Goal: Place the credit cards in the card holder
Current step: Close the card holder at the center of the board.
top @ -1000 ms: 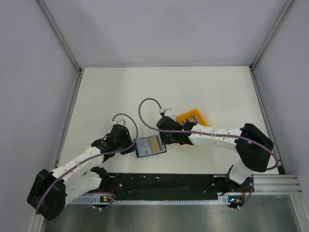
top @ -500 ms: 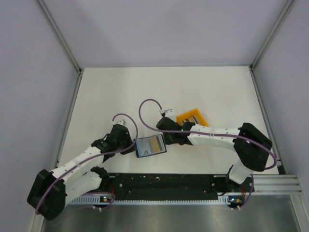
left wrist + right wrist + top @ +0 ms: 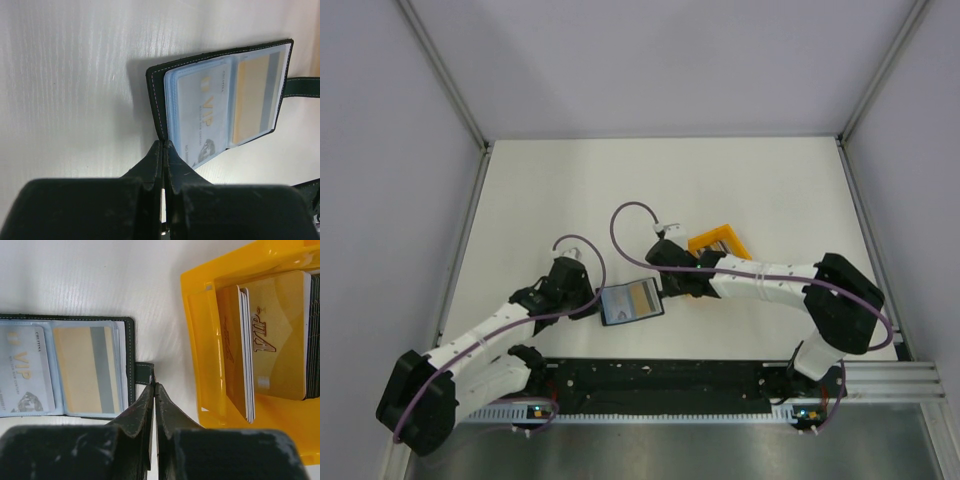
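Counting from the overhead feed, I have one card holder (image 3: 628, 301), one orange bin (image 3: 718, 244) and two arms on a white table (image 3: 570, 190). The card holder lies open and flat near the front edge of the table, between the two grippers.

Two clear pockets face up in the card holder, each with one card: a pale VIP card (image 3: 200, 110) and a gold card with a grey stripe (image 3: 87, 370).

The rest of the credit cards (image 3: 277, 335) stand in the bin. I can make out one gold VIP card face-on, at least two thinner cards leaning edge-on on its holder side, and a dark stack (image 3: 313, 330) at the frame's right edge. I cannot count that stack.

The left gripper (image 3: 163, 146) has its fingers pressed together on the corner of the holder's black stitched cover. The right gripper (image 3: 154, 385) is pinched tight on the small black tab (image 3: 143, 371) that sticks out of the holder's opposite edge. So the holder is held at both ends.

On the right wrist feed, only a narrow strip of bare table separates the holder's tab edge from the bin's near wall. That gripper sits in this gap, with the bin just beside it.

Overhead, the bin lies tilted just behind the right arm's wrist. Beyond both arms the white surface runs to the far wall, with metal rails along the left and right edges. The arm bases and a black rail line the near edge.
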Motion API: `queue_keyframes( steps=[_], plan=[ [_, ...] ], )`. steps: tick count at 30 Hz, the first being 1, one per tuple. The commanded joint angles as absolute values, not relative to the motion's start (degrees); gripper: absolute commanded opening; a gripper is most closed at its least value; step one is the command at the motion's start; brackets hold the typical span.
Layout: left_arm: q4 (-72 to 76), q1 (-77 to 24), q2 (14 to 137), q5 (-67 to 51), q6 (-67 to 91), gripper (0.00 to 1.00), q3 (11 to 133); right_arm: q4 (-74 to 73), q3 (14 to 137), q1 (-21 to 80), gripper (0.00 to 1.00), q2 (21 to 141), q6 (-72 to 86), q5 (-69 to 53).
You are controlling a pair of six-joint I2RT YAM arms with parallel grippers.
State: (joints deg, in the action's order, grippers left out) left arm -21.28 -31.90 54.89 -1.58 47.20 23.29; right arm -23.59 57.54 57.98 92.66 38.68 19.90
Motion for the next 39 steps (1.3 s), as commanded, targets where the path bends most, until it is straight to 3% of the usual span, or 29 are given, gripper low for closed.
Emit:
queue_keyframes(
  steps=[1,13,22,26,33,39],
  plan=[
    [-23.37,-31.90,54.41,2.02,45.44,0.00,26.89,-22.15,57.75,57.31,0.00,90.88,38.76,19.70],
    [-24.97,-31.90,55.63,-7.63,41.39,0.00,35.86,-9.24,48.79,57.48,0.00,87.89,46.05,7.13],
    [-18.11,-32.08,59.33,-15.64,42.98,0.00,35.60,-5.37,46.06,57.39,0.00,86.75,47.99,6.15],
    [-15.39,-32.17,60.11,-17.92,43.42,0.08,35.42,-4.48,45.35,57.48,0.00,86.92,48.43,5.80],
    [-10.37,-34.19,65.29,-20.65,45.26,0.12,34.89,-6.41,44.82,57.39,0.00,84.82,48.95,9.57],
    [-7.91,-36.38,69.78,-21.97,45.61,0.27,35.68,-7.82,44.82,57.39,0.00,83.14,48.60,11.43]
  ],
)
